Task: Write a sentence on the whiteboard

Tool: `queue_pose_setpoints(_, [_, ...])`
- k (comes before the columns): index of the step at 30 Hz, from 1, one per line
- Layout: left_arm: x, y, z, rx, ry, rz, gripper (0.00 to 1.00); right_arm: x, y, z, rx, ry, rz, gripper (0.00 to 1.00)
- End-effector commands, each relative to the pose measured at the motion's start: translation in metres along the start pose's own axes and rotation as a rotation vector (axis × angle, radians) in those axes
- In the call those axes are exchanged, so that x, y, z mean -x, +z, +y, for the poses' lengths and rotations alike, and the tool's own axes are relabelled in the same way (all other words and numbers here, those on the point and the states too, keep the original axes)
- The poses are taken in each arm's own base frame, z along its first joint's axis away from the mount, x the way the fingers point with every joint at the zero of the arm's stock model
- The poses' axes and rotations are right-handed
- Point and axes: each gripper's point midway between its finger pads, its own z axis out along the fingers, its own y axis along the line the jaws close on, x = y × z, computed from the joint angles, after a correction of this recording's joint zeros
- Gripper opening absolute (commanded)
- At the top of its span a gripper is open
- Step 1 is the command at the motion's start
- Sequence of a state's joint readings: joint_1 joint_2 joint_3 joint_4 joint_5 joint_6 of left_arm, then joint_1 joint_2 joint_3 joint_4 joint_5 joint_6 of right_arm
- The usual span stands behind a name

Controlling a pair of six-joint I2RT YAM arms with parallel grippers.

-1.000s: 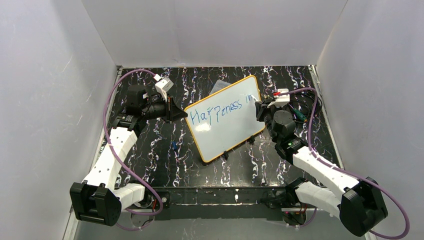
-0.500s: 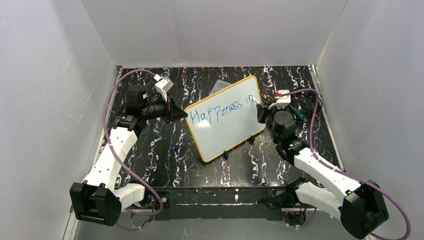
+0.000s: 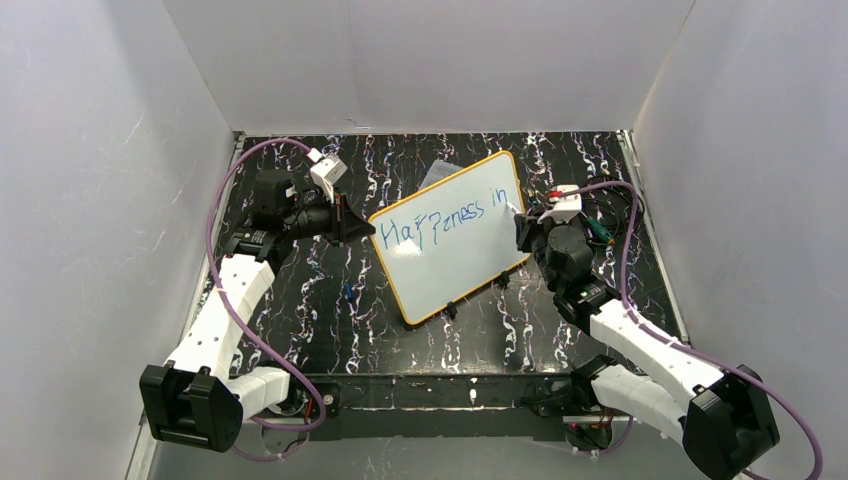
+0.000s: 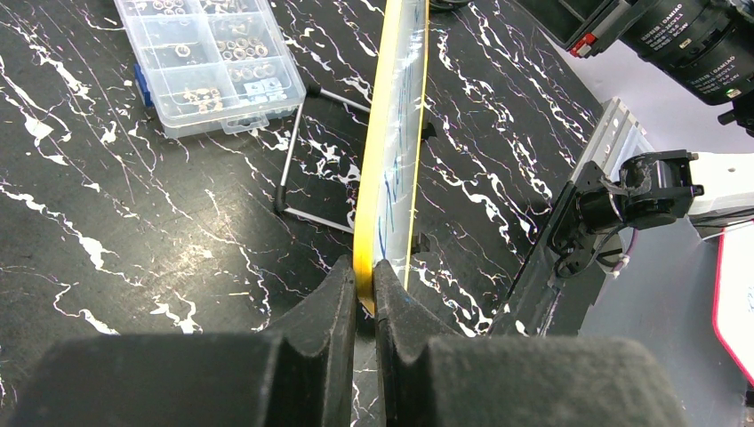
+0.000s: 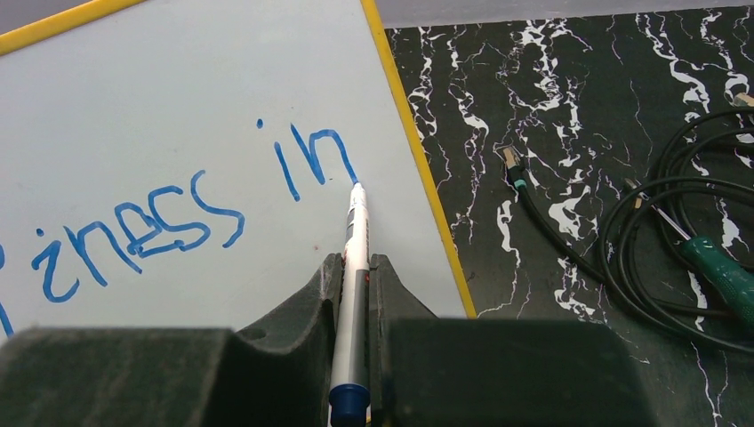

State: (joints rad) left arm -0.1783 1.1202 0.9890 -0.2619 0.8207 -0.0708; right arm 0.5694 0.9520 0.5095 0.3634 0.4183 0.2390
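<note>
The whiteboard [image 3: 455, 260], white with an orange-yellow frame, stands tilted on the dark marbled table. Blue lettering on it, the sentence [image 3: 445, 222], reads "Happiness in". My left gripper [image 3: 362, 231] is shut on the board's left frame edge; in the left wrist view its jaws [image 4: 364, 285] pinch the yellow whiteboard edge [image 4: 391, 151]. My right gripper [image 3: 522, 226] is shut on a white marker with a blue end [image 5: 355, 258]. The marker's tip touches the whiteboard [image 5: 178, 80] at the foot of the "n" in "in" [image 5: 311, 160].
A clear plastic compartment box [image 4: 209, 58] lies behind the board, beside its wire stand [image 4: 293, 191]. Black cables [image 5: 658, 222] and a green-handled tool [image 5: 725, 276] lie on the table to the right of the board. White walls enclose the table [image 3: 330, 310].
My right gripper with the marker has shifted slightly right and down along the board at the "n". The left arm and the board have not moved.
</note>
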Motion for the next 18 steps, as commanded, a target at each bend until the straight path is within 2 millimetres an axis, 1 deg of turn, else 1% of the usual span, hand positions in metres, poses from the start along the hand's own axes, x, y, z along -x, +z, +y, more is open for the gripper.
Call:
queue_pose_setpoints(1, [0.003, -0.003, -0.011, -0.039, 0.059, -0.019, 0.00, 0.018, -0.004, 0.002, 0.008, -0.001, -0.030, 0.01])
queue_pose_setpoints(9, [0.003, -0.004, -0.011, -0.037, 0.060, -0.021, 0.00, 0.033, -0.015, 0.010, 0.061, -0.020, -0.030, 0.01])
queue_pose_setpoints(11, [0.003, -0.005, -0.012, -0.034, 0.062, -0.023, 0.00, 0.033, -0.021, 0.019, 0.118, -0.024, -0.009, 0.01])
queue_pose_setpoints(13, [0.003, -0.005, -0.012, -0.033, 0.060, -0.023, 0.00, 0.029, -0.028, 0.030, 0.188, -0.028, 0.021, 0.01])
queue_pose_setpoints(18, [0.003, -0.005, -0.012, -0.034, 0.060, -0.024, 0.00, 0.012, -0.049, 0.065, 0.413, -0.001, 0.100, 0.01])
